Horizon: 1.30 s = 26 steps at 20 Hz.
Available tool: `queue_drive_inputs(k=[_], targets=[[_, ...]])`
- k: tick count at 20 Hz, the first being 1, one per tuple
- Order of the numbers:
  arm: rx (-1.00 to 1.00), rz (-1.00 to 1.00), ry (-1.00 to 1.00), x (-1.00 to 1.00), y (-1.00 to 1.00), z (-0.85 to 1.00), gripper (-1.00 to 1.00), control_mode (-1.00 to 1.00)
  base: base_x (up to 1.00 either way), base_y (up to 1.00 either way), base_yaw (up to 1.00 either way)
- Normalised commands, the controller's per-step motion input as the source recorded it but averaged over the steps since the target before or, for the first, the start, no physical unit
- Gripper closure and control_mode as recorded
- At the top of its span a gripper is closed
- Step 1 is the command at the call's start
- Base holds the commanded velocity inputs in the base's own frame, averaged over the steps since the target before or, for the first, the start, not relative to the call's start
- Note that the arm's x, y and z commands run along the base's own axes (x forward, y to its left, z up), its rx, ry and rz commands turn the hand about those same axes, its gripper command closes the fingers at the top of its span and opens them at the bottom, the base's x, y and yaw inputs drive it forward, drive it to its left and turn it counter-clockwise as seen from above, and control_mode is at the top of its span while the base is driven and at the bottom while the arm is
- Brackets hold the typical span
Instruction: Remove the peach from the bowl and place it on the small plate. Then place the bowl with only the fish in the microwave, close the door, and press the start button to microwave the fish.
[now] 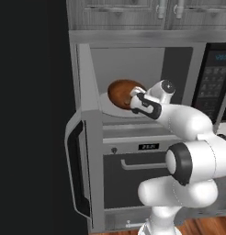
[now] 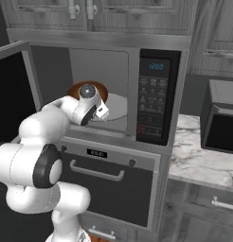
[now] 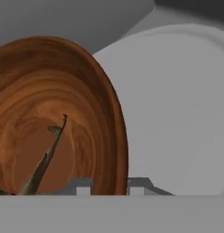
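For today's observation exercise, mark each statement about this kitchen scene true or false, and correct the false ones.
1. The microwave door is shut. False: it stands swung open to the left.
2. The wooden bowl is inside the microwave. True.
3. A peach lies in the bowl. False: the hand view shows just the fish in it.
4. The gripper has one of its fingers on each side of the bowl's rim. True.
5. The bowl is white. False: it is brown wood; the turntable is white.
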Motion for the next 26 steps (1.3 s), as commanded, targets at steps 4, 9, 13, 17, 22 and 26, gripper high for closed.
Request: queue_drive_inputs(k=[4, 9, 13, 17, 22, 26], targets=[[0.00, 0.00, -0.01, 0.08, 0.00, -0.09, -1.00, -1.00, 0.00, 0.00, 0.00], [0.00, 0.00, -0.07, -0.09, 0.00, 0.01, -1.00, -1.00, 0.00, 0.00, 0.00], [0.00, 0.00, -0.11, -0.26, 0.00, 0.32, -1.00, -1.00, 0.00, 0.00, 0.00], [0.00, 0.00, -0.19, -0.68, -0.01, 0.70, -1.00, -1.00, 0.00, 0.00, 0.00], [0.00, -0.01, -0.12, -0.92, 0.00, 0.42, -1.00, -1.00, 0.00, 0.00, 0.00], [0.00, 0.00, -0.01, -0.99, -0.01, 0.22, -1.00, -1.00, 0.00, 0.00, 0.00]])
